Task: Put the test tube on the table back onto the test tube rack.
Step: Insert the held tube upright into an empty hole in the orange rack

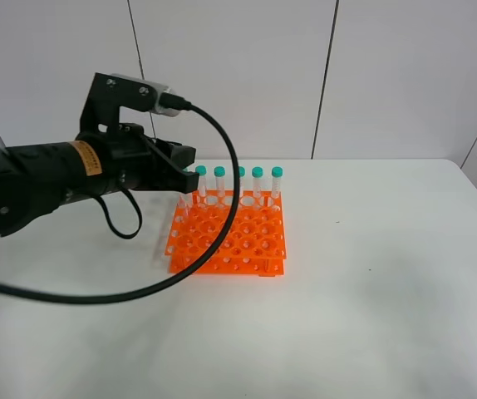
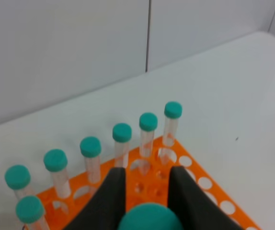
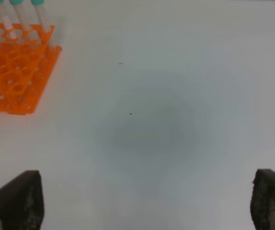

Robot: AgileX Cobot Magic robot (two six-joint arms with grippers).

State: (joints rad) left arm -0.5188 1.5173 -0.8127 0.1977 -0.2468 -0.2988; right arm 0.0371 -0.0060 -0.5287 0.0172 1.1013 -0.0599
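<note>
**Left hand.** The left hand (image 2: 146,173) was pressed together on the test tube (image 2: 149,218), whose teal cap sat between the two dark fingers (image 2: 111,196). In the exterior high view this hand (image 1: 185,169) hung over the rear corner of the test tube rack (image 1: 226,237). Whether the tube's tip had entered a hole could not be told.

**Rack contents.** Beyond the left fingertips, six teal-capped tubes (image 2: 122,132) stood upright in a single row along the rack's far edge. A seventh tube (image 2: 29,209) stood one row nearer the hand, at the end of that line. The holes directly under and ahead of the fingers showed open orange rings.

**Right hand.** The right hand (image 3: 142,201) was spread wide with nothing between its fingers, above bare white counter (image 1: 388,274). The rack lay well apart from it, ahead and off to one side.
</note>
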